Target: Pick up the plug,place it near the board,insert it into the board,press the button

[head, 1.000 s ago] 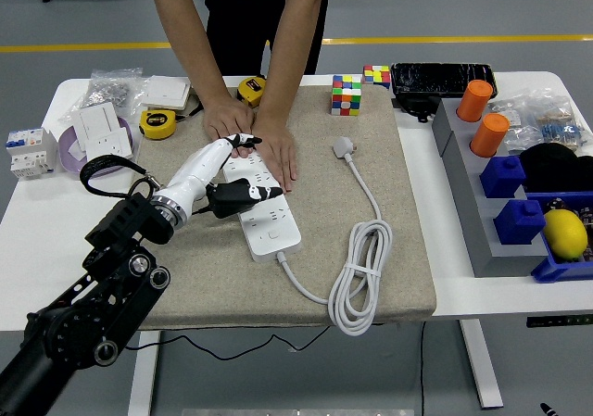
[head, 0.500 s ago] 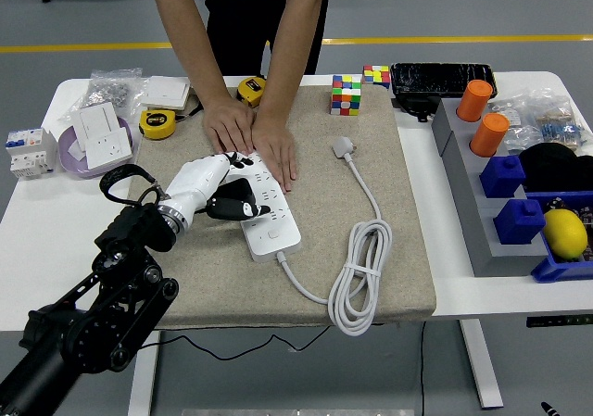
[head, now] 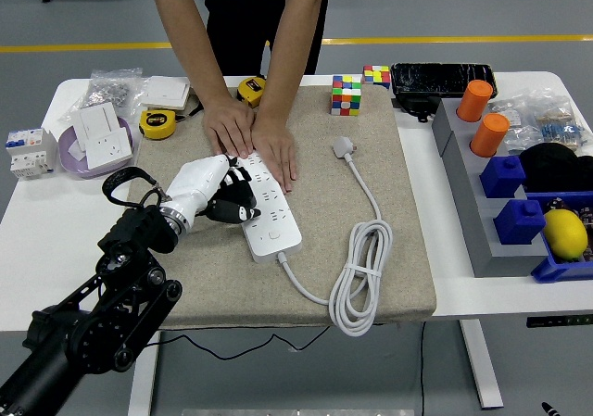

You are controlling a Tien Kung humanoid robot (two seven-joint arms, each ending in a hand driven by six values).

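The left robot hand (head: 222,198) sits in the middle left of the picture, on the left edge of the white power strip (head: 269,214). Its fingers are curled together and touch the strip, but they hold nothing. The strip lies on a tan mat (head: 371,138) on the white counter (head: 37,240). A person's two hands (head: 252,136) press flat on the top end of the strip. The white plug (head: 344,146) lies on the mat to the right of the strip, well apart from it. Its white cord (head: 359,277) loops below.

no text or labels legible anywhere
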